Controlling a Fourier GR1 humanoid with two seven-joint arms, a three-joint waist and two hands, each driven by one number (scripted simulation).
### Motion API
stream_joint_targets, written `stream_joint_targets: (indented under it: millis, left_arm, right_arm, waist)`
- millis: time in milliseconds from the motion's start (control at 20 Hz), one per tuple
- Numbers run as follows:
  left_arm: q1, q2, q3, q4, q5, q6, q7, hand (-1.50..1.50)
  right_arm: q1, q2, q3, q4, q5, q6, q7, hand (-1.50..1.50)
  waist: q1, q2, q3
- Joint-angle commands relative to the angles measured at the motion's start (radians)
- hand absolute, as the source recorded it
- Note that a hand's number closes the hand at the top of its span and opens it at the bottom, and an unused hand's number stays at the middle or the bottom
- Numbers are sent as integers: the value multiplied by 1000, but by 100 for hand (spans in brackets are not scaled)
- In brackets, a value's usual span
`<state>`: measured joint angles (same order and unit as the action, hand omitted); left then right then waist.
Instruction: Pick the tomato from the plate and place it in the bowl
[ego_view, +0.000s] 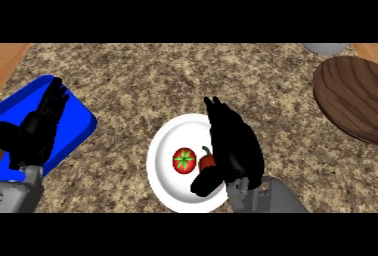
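Observation:
A red tomato (184, 160) with a green stalk star lies on the white plate (166, 150) at the counter's lower middle. Just right of it a second red vegetable (207, 160) with a green stem peeks out from under my right hand (236, 145). That hand hovers over the plate's right half, fingers straight and pointing away, thumb hanging down near the red vegetable; it is open and holds nothing. A blue bowl (77, 122) with rounded corners sits at the left. My left hand (37, 130) rests open over it, fingers up.
A large round wooden piece (351, 97) lies at the right edge. A grey object (325, 47) shows at the top right. Speckled counter stretches between the plate and the blue bowl; wooden strips border the top corners.

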<state>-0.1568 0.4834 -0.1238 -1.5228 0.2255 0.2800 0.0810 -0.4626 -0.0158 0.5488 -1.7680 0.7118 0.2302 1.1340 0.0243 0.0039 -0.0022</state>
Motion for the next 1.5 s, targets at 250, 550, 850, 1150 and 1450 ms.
stream_joint_targets:
  millis: [250, 550, 850, 1150, 1450]
  left_arm:
    - [14, 3, 10, -21, -1, -22, 3, 0]
    - [10, 7, 47, 40, 14, -61, -26, 0]
    - [-24, -17, 58, 51, -10, -39, -8, 0]
    - [25, -32, 48, 8, -49, -39, -6, 0]
    - [36, -70, 33, -46, -67, -11, 27, 0]
  right_arm:
    - [-71, 15, -9, 245, -223, 124, 177, -150]
    - [-166, 15, 23, 314, -257, 146, 224, -150]
    - [-184, 15, 128, 374, -113, 53, 172, -150]
    - [-162, 15, 154, 397, -185, 7, 170, -150]
    - [-161, 15, 222, 468, -247, -61, 183, -150]
  waist:
    - [2, -3, 1]
    - [-12, -4, 0]
    - [-19, -4, 1]
    - [-14, -5, 2]
    - [-6, -5, 2]
